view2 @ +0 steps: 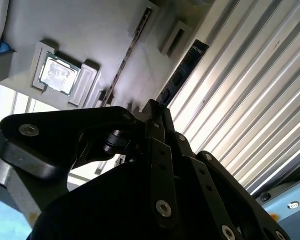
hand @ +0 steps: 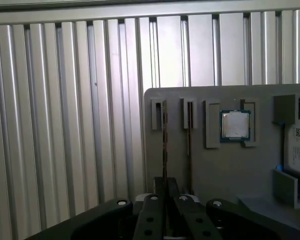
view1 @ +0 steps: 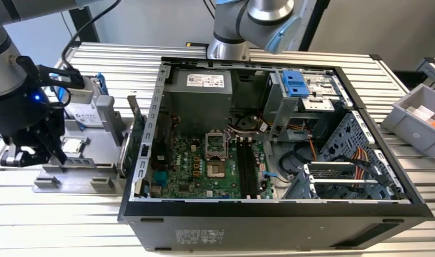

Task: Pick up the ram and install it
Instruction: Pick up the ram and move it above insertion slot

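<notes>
The ram (hand: 164, 142) is a thin dark stick held on edge above the empty outer slot of a grey holder tray (hand: 225, 170). The second wrist view shows the ram's flat side (view2: 182, 75) running out from the fingertips. My gripper (hand: 164, 192) sits at the ram's near end with a black finger on each side, shut on it. In the exterior view my gripper (view1: 59, 155) hangs low over the tray's (view1: 67, 179) front end, at that view's left. The black motherboard slots (view1: 247, 166) lie inside the open computer case (view1: 274, 206).
A second thin stick (hand: 189, 135) stands in the neighbouring slot. On the same tray sit a square silver chip (hand: 235, 125) and a hard drive (view1: 85, 112). The case wall (view1: 142, 160) rises beside the tray. A grey bin (view1: 417, 115) stands at the exterior view's right.
</notes>
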